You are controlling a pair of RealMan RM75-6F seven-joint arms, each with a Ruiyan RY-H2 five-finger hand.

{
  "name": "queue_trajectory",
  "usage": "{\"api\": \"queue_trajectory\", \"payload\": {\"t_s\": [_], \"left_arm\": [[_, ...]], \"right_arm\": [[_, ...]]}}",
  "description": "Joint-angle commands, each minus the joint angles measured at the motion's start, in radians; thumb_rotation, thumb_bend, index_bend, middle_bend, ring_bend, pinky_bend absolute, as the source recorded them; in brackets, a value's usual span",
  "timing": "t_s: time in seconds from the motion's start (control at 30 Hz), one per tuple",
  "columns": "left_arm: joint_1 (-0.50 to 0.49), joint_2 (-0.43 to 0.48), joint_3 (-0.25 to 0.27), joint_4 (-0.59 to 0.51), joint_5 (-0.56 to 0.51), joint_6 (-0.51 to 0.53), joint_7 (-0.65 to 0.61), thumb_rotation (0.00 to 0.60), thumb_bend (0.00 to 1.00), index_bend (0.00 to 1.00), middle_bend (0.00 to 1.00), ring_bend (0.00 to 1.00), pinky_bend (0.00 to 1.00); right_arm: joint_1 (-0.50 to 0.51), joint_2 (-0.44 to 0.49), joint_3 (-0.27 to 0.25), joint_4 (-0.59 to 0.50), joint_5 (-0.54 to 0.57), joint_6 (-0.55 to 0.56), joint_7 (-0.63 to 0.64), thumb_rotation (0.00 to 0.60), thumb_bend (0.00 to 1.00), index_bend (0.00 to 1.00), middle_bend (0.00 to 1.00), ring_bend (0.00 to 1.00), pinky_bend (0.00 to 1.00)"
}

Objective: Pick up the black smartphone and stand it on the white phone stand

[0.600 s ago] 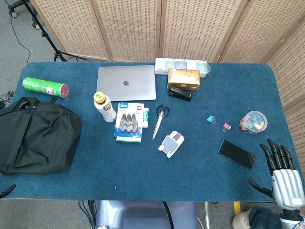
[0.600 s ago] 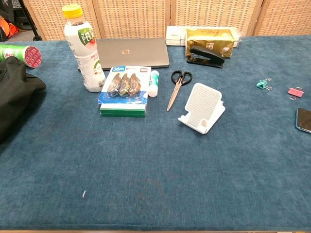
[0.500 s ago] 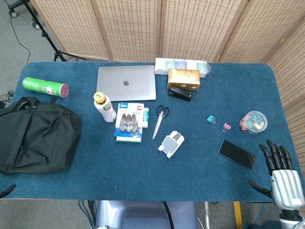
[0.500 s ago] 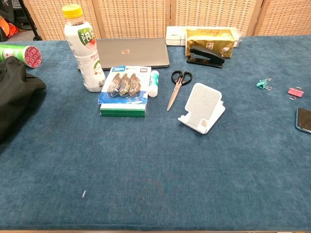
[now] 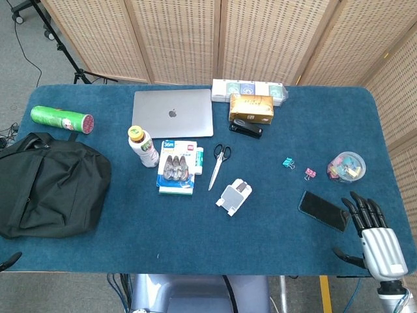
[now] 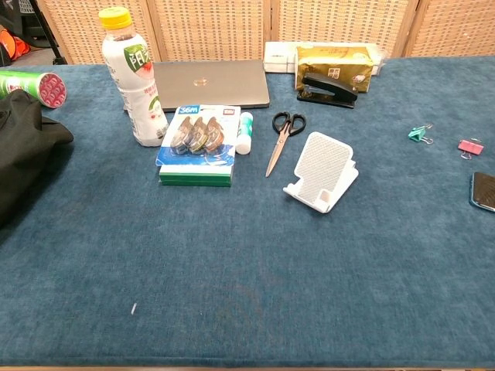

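The black smartphone (image 5: 324, 210) lies flat near the table's right front; the chest view shows only its edge (image 6: 484, 190) at the right border. The white phone stand (image 5: 234, 195) sits empty mid-table, left of the phone, and shows slanted in the chest view (image 6: 322, 171). My right hand (image 5: 374, 235) hovers just right of the phone, fingers spread and holding nothing, with its fingertips close to the phone's right end. Only a dark tip of my left hand (image 5: 8, 261) shows at the bottom-left edge.
Scissors (image 5: 219, 163) and a tape pack (image 5: 178, 167) lie left of the stand, beside a bottle (image 5: 143, 146). Behind are a laptop (image 5: 173, 112), tissue box (image 5: 251, 107) and stapler (image 5: 245, 129). Binder clips (image 5: 288, 162) and a clip tub (image 5: 346, 166) lie beyond the phone. A black bag (image 5: 49, 186) fills the left.
My right hand has shifted left, bringing its fingertips closer to the phone's right end. Nothing on the table has moved.
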Motion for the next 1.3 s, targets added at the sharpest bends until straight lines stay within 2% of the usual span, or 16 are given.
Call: {"api": "queue_trajectory", "payload": {"t_s": [0.03,0.1,0.13,0.2,0.27,0.33,0.43,0.63,1.0,1.3], "left_arm": [[-0.001,0.003,0.0,-0.001,-0.002,-0.002,-0.006,0.6,0.0,0.0,0.0,0.0,0.0],[-0.001,0.003,-0.002,-0.002,-0.001,-0.001,-0.006,0.6,0.0,0.0,0.0,0.0,0.0],[-0.001,0.003,-0.002,-0.003,-0.001,-0.001,-0.005,0.6,0.0,0.0,0.0,0.0,0.0],[-0.002,0.002,-0.001,-0.004,0.001,-0.004,-0.001,0.6,0.0,0.0,0.0,0.0,0.0],[-0.004,0.002,0.001,-0.005,0.002,-0.011,0.003,0.6,0.0,0.0,0.0,0.0,0.0],[-0.006,0.002,0.001,-0.005,0.001,-0.014,0.005,0.6,0.0,0.0,0.0,0.0,0.0],[-0.008,0.001,0.0,-0.008,-0.002,-0.02,0.01,0.6,0.0,0.0,0.0,0.0,0.0],[-0.009,0.0,0.001,-0.011,0.0,-0.023,0.017,0.6,0.0,0.0,0.0,0.0,0.0],[-0.013,0.0,0.003,-0.012,0.002,-0.032,0.016,0.6,0.0,0.0,0.0,0.0,0.0],[-0.016,-0.001,0.004,-0.014,0.001,-0.042,0.024,0.6,0.0,0.0,0.0,0.0,0.0]], "right_arm": [[0.132,0.081,0.002,0.045,0.073,-0.244,0.195,0.6,0.0,0.04,0.0,0.0,0.0],[0.179,0.105,0.004,0.078,0.102,-0.341,0.281,0.6,0.03,0.04,0.0,0.0,0.0],[0.196,0.113,0.003,0.093,0.111,-0.375,0.308,0.6,0.08,0.05,0.0,0.0,0.0],[0.231,0.123,0.002,0.131,0.131,-0.45,0.362,0.6,0.23,0.07,0.0,0.0,0.0],[0.263,0.125,-0.001,0.171,0.159,-0.528,0.414,0.6,0.45,0.09,0.0,0.0,0.0],[0.278,0.122,-0.002,0.192,0.177,-0.566,0.441,0.6,0.6,0.1,0.01,0.0,0.0],[0.304,0.112,-0.007,0.235,0.213,-0.644,0.484,0.6,0.7,0.12,0.01,0.0,0.0],[0.343,0.097,-0.012,0.292,0.267,-0.75,0.498,0.6,0.75,0.14,0.04,0.0,0.0],[0.375,0.054,-0.033,0.382,0.355,-0.895,0.486,0.6,0.75,0.17,0.06,0.0,0.0],[0.383,-0.002,-0.011,0.462,0.408,-0.913,0.481,0.6,0.78,0.17,0.06,0.0,0.0]]}}
